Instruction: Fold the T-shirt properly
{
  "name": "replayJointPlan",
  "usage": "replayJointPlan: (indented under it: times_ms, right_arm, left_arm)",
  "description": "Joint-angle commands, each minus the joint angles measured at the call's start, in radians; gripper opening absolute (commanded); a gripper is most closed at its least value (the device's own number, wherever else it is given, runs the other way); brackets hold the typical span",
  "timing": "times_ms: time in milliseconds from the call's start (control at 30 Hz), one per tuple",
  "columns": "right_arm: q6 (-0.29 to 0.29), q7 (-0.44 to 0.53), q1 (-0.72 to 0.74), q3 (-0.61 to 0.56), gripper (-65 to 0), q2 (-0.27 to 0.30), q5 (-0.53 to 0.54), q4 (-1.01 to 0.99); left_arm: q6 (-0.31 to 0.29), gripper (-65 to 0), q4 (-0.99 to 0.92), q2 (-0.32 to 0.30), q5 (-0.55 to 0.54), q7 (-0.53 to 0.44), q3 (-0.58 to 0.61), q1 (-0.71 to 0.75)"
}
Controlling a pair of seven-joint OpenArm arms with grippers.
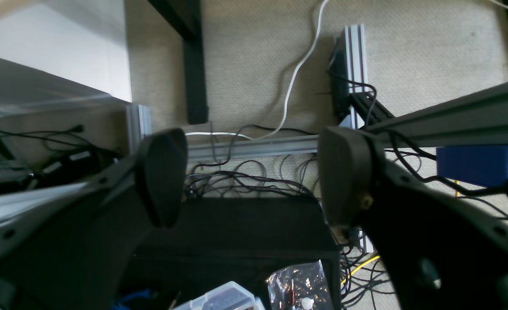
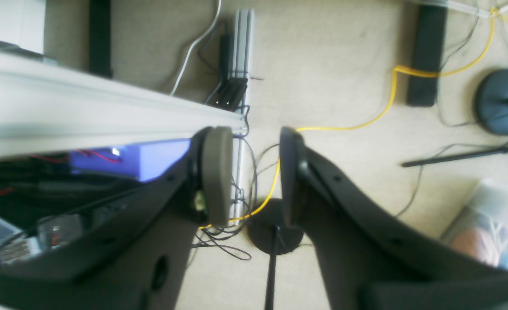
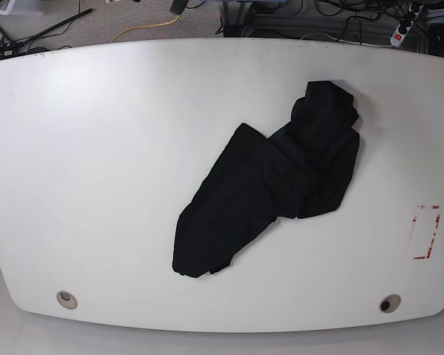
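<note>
Left end effector (image 1: 249, 178) first: its two black rounded pads are spread wide apart with nothing between them, just floor clutter showing through the gap. Below it in the left wrist view there's beige carpet, a tangle of thin black cables (image 1: 241, 181), a white cable (image 1: 299, 69) snaking upward, a silver aluminium rail (image 1: 254, 148) running across, and a dark box-like thing under the pads, though it's too dim for me to say what it actually is.

Right end effector (image 2: 254, 172): the pads sit much nearer each other but there's a clear gap, and again nothing is pinched in there. Through it you can see a thin yellow cable (image 2: 387, 103) looping over the carpet, a round dark stand base (image 2: 501, 101) off to the side, and a blue plastic box (image 2: 133, 161) tucked under a pale rail.

Neither arm shows up in the base view at all. What does show is the plain black soft fabric T-shirt (image 3: 270, 185), lying crumpled in a long diagonal heap on the big white rounded tabletop (image 3: 96, 163), a bit right of centre, with one bunched end up near the far edge and the other pointing toward the near edge. There's a red dashed tape rectangle (image 3: 427, 231) near the tabletop's right edge, well apart from the shirt.
</note>
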Motion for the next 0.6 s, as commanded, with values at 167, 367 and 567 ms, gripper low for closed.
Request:
replayJointPlan:
  times_ms: [167, 367, 567]
  right_arm:
    - [0.011, -0.031, 0.005, 0.001, -47.7, 0.002, 0.001, 0.141]
    - [0.011, -0.029, 0.094, 0.001, -47.7, 0.002, 0.001, 0.151]
    - [0.011, -0.031, 0.203, 0.001, -47.7, 0.002, 0.001, 0.150]
  left_arm:
    - [-0.002, -20.4, 0.156, 0.005, 0.001, -0.019, -0.002, 0.042]
    - [-0.002, -12.6, 0.220, 0.063, 0.001, -0.019, -0.012, 0.042]
    - [-0.002, -6.0, 0.225, 0.120, 0.001, -0.019, -0.014, 0.013]
